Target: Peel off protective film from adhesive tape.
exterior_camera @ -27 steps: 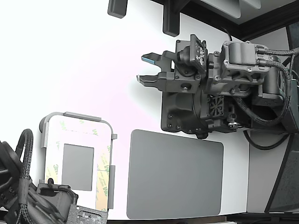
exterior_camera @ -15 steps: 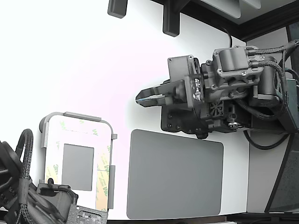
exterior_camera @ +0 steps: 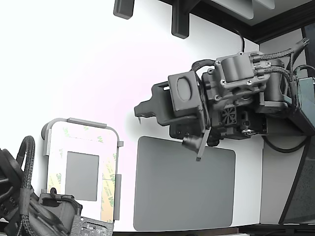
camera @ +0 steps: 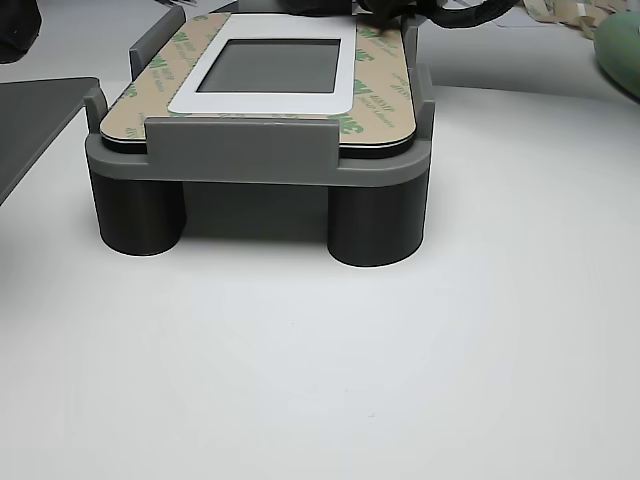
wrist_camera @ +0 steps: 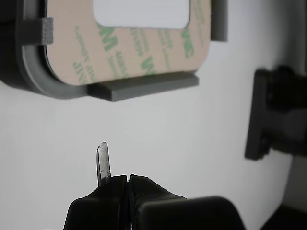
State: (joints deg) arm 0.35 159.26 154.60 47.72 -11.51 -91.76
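Pressed flat against each other in the wrist view, the two dark jaws of the gripper (wrist_camera: 128, 178) are seen with only a hairline seam between them, and nothing is held there; a thin metal blade (wrist_camera: 103, 163) stands up just beside the seam. In the exterior view the gripper (exterior_camera: 139, 116) is seen at the end of a bulky dark arm (exterior_camera: 236, 98), hanging over the bare white table (exterior_camera: 88, 64), well apart from the tray and near the upper edge of a dark grey mat (exterior_camera: 184, 184) that lies flat on the table toward the exterior view's right. The protective film (wrist_camera: 134, 57), a tan liner printed with green logos, is seen lying flat on the adhesive tape (camera: 215, 105), which forms a pale border around a small grey panel (camera: 275, 65); no corner of the liner is seen lifted. The whole part is seated in a light grey tray (camera: 240, 150) with raised lips at its edges, and the tray is carried on short dark round legs (camera: 375, 225) above the table. In the exterior view the tray (exterior_camera: 81, 123) is found at the lower left, and part of a second arm (exterior_camera: 29, 211) with braided cables is seen beside its lower edge, overlapping the tray's bottom corner.
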